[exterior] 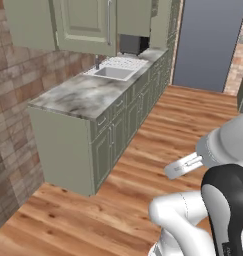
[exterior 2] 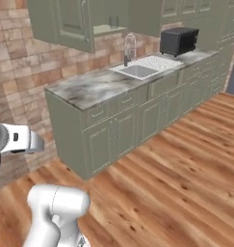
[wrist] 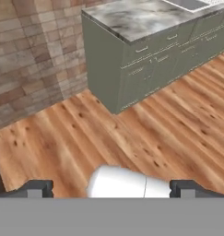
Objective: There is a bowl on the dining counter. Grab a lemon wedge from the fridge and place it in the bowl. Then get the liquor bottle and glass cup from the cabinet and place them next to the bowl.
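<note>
The fingers (wrist: pixel 35 188) stand spread wide and empty above the wooden floor (wrist: pixel 132 133), near the marble desk (wrist: pixel 136 18) with its sink (exterior 2: pixel 137 71).

Grey-veined marble worktop (exterior: pixel 88 92) on pale green cabinets (exterior 2: pixel 118 130); reddish-brown brick wall (wrist: pixel 35 55); warm orange wood-plank floor (exterior 2: pixel 176 183); black microwave (exterior 2: pixel 178 41).

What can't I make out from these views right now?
- Wall cabinet contents: right base view, doors block most of it; one small greyish shape on the shelf is too small to identify.
</note>
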### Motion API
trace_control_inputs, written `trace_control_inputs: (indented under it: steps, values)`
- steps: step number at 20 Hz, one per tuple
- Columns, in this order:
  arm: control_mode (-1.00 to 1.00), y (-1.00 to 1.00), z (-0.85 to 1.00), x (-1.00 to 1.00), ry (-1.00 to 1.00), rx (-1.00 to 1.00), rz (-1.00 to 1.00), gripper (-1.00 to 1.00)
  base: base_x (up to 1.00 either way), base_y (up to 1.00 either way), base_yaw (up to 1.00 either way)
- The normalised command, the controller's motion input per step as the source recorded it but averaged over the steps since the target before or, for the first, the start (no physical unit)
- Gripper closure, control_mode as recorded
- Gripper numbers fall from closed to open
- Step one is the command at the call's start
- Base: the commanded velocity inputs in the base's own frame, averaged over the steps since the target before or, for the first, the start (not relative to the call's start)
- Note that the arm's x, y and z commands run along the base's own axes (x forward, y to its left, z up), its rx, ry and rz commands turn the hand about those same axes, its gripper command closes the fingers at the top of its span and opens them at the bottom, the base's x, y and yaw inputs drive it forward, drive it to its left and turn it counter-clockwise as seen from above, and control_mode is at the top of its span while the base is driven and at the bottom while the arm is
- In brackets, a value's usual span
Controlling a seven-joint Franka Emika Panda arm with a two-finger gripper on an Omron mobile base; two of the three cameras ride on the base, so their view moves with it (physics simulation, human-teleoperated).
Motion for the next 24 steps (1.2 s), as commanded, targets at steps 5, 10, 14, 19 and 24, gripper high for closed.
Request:
trace_control_inputs:
  steps: [5, 10, 14, 19, 24]
  values:
    - [1.0, 0.0, 0.0, 0.0, 0.0, 0.0, 0.0, -1.0, 0.93, -0.18, -0.12]
    - [1.0, 0.0, 0.0, 0.0, 0.0, 0.0, 0.0, -1.0, 0.88, -0.37, 0.0]
    - [1.0, 0.0, 0.0, 0.0, 0.0, 0.0, 0.0, -1.0, 0.93, -0.31, 0.0]
    - [1.0, 0.0, 0.0, 0.0, 0.0, 0.0, 0.0, -1.0, 0.95, -0.16, 0.07]
    - [1.0, 0.0, 0.0, 0.0, 0.0, 0.0, 0.0, -1.0, 0.83, -0.04, 0.31]
